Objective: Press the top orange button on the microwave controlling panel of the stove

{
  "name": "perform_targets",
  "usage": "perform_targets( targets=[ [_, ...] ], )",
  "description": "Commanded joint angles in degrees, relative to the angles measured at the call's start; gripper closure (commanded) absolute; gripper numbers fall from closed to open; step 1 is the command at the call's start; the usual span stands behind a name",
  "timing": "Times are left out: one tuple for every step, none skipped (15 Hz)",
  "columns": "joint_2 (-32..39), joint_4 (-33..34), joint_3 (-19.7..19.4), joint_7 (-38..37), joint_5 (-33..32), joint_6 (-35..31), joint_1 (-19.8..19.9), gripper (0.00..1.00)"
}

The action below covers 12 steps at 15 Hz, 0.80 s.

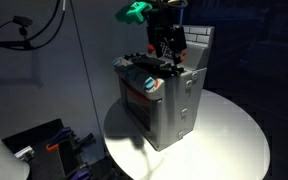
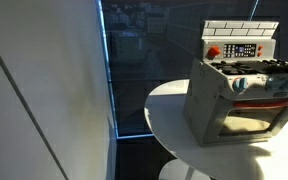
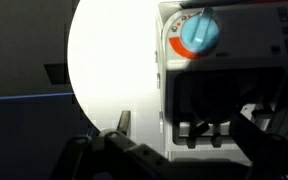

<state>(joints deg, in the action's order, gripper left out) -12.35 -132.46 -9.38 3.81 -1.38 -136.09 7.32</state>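
A grey toy stove [image 1: 164, 100] stands on a round white table [image 1: 234, 140]; it also shows in an exterior view [image 2: 234, 100]. Its upright control panel [image 2: 240, 46] carries a round red-orange button [image 2: 213, 51] at one end. In the wrist view a blue dial on the stove's front, with an orange arc beside it, shows near the top. My gripper [image 1: 164, 48] hangs just above the stove top, in front of the panel. In the wrist view its fingers [image 3: 189, 125] are spread apart and empty, below the dial. The arm does not show in the exterior view of the panel's face.
A green object [image 1: 134, 12] sits high beside my wrist. Dark stove burners [image 3: 209, 100] lie between my fingers. The table edge [image 3: 74, 90] drops to dark floor. A white wall [image 2: 44, 90] and a dark window [image 2: 144, 60] stand beside the table.
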Motion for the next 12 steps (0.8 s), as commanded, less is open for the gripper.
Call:
perform_targets(
  targets=[
    [3.4, 3.3, 0.5, -1.0, 2.2, -2.5, -0.3, 0.00],
    [4.1, 3.8, 0.6, -1.1, 2.7, -3.1, -0.4, 0.00],
    [4.9, 4.4, 0.7, -1.1, 3.1, -3.5, -0.5, 0.00],
    [5.6, 5.1, 0.8, -1.3, 3.4, -3.8, -0.6, 0.00],
    [6.3, 5.8, 0.9, -1.3, 3.7, -4.0, -0.6, 0.00],
    [7.1, 6.6, 1.0, -1.6, 3.8, -4.1, -0.7, 0.00],
    [7.8, 7.4, 1.2, -1.8, 3.9, -4.1, -0.7, 0.00],
    [8.6, 8.2, 1.4, -2.0, 4.0, -3.9, -0.7, 0.00],
    [9.4, 9.0, 1.6, -2.5, 3.7, -4.2, -0.7, 0.00],
    [10.1, 9.6, 1.8, -2.9, 3.7, -4.1, -0.8, 0.00],
    [10.9, 10.3, 2.1, -3.8, 3.3, -4.5, -0.8, 0.00],
    [11.6, 11.0, 2.3, -4.2, 3.3, -4.3, -0.8, 0.00]
  ],
)
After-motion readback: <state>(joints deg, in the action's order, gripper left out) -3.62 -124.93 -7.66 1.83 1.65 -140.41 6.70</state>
